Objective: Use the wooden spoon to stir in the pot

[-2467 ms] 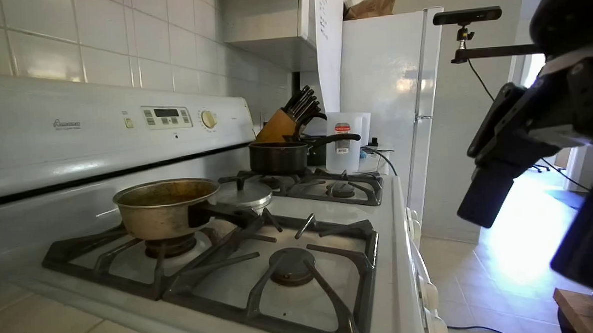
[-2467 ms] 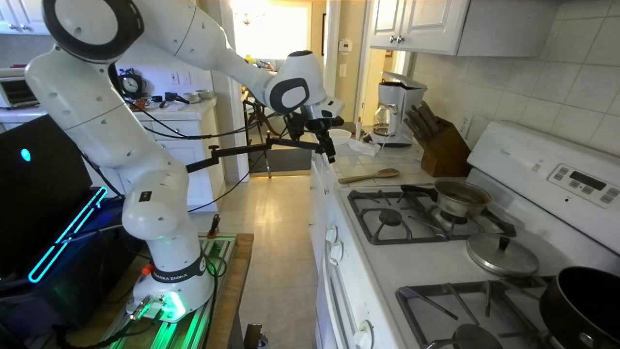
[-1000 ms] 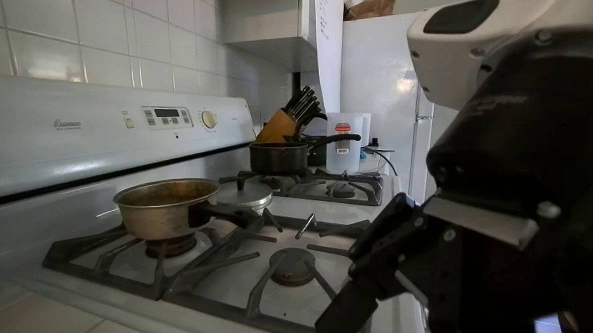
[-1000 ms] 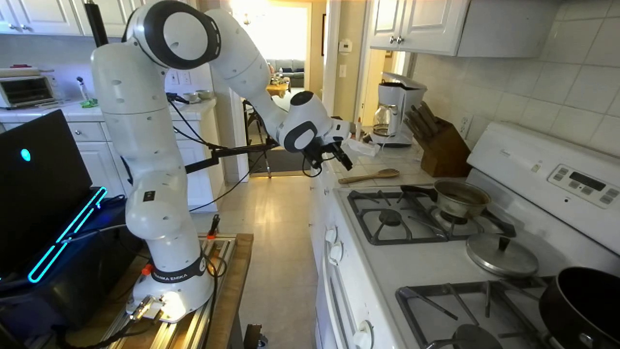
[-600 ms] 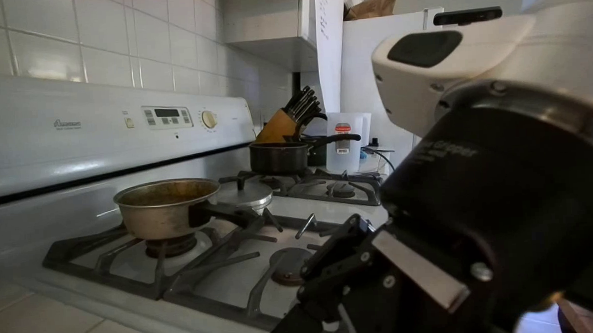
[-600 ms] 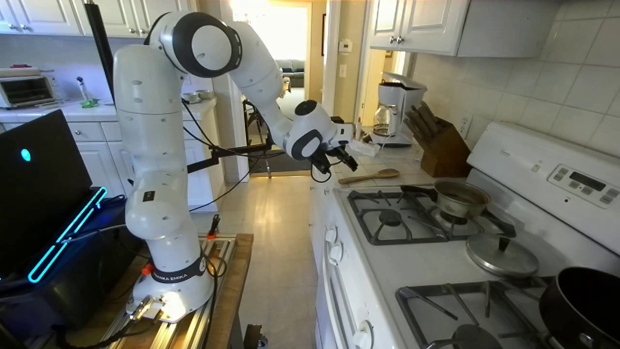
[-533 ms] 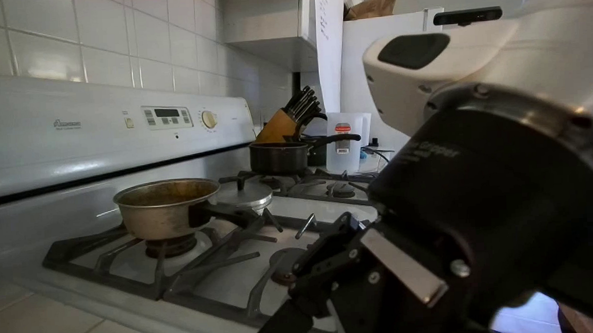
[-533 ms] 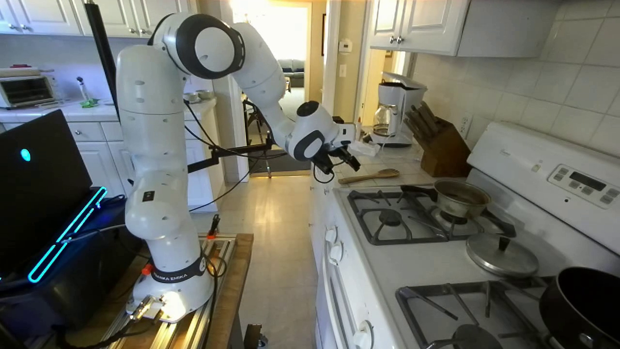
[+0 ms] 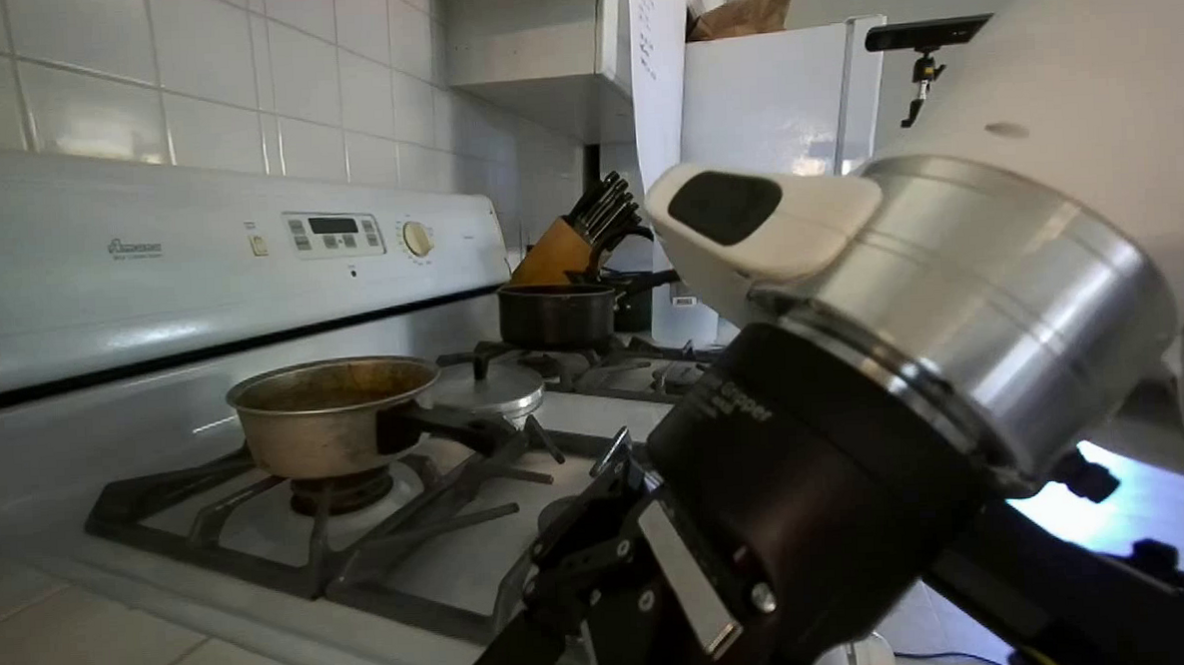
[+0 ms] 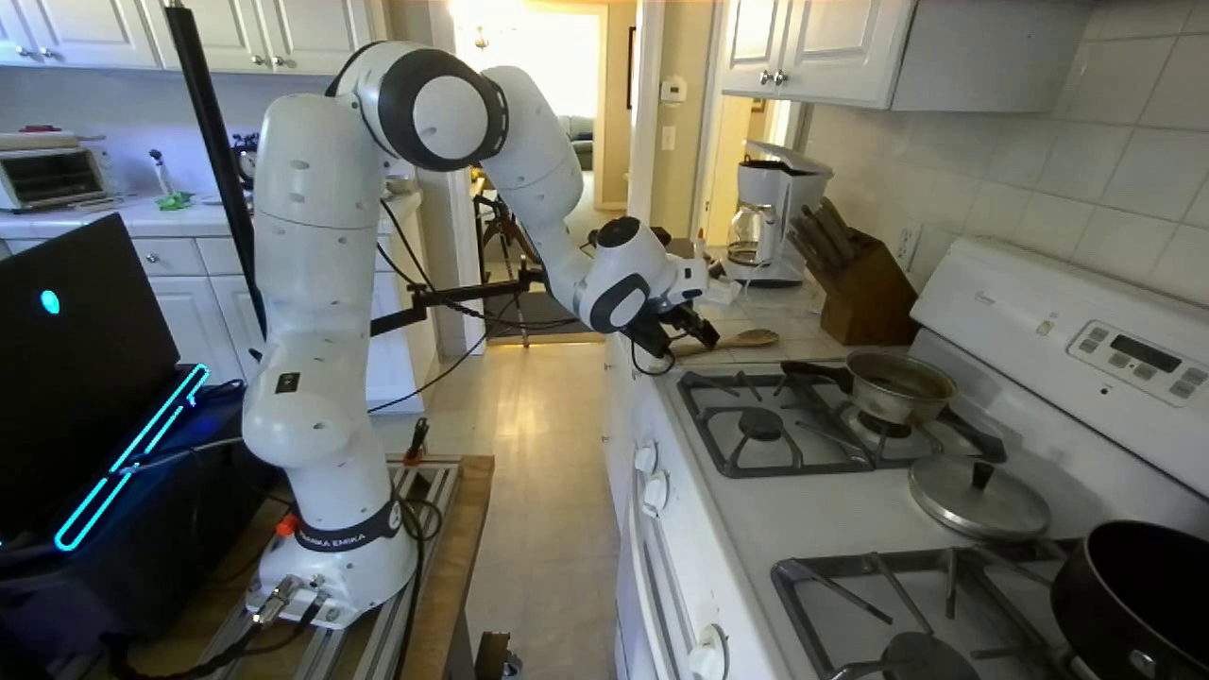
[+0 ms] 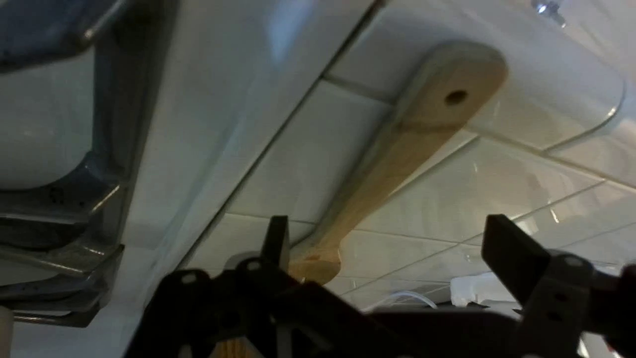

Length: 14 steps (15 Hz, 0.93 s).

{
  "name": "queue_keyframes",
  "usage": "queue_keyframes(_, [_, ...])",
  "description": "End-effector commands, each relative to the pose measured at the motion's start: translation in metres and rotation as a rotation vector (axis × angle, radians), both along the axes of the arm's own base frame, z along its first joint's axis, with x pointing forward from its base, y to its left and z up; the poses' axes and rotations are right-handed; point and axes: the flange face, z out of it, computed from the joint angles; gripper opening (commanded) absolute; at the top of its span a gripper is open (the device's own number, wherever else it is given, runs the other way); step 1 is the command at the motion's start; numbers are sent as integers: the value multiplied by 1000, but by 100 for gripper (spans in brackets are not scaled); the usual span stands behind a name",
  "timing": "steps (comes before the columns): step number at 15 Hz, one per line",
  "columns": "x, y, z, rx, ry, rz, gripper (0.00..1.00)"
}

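The wooden spoon [image 10: 753,337] lies flat on the tiled counter beside the stove. In the wrist view the spoon [image 11: 392,164] shows its holed handle end at upper right and its bowl at lower left, partly behind a finger. My gripper [image 11: 387,238] is open and empty, its fingers wide apart above the counter. In an exterior view the gripper [image 10: 688,342] hovers over the handle end and hides it. The spoon is out of sight in the view where the arm fills the right side. The brass pot [image 9: 307,440] stands on a back burner; it also shows here [image 10: 895,404].
A black pot [image 10: 1133,595] and a silver lid [image 10: 982,501] sit on the stove. Raised iron grates [image 10: 756,463] cover the burners. A knife block [image 10: 855,302] and a coffee maker [image 10: 774,217] stand farther back on the counter. A white plastic item [image 11: 482,288] lies beyond the spoon.
My arm has swung from over the floor toward the counter and come lower. The gripper has come over the spoon's handle end. The spoon and pot have not moved.
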Motion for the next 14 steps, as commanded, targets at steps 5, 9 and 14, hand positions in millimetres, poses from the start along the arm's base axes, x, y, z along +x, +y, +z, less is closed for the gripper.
queue_keyframes(5, [4,4,-21,-36,-20,54,97])
queue_keyframes(9, [4,3,-25,-58,-25,70,61])
queue_keyframes(14, [4,1,-25,-74,-41,80,40])
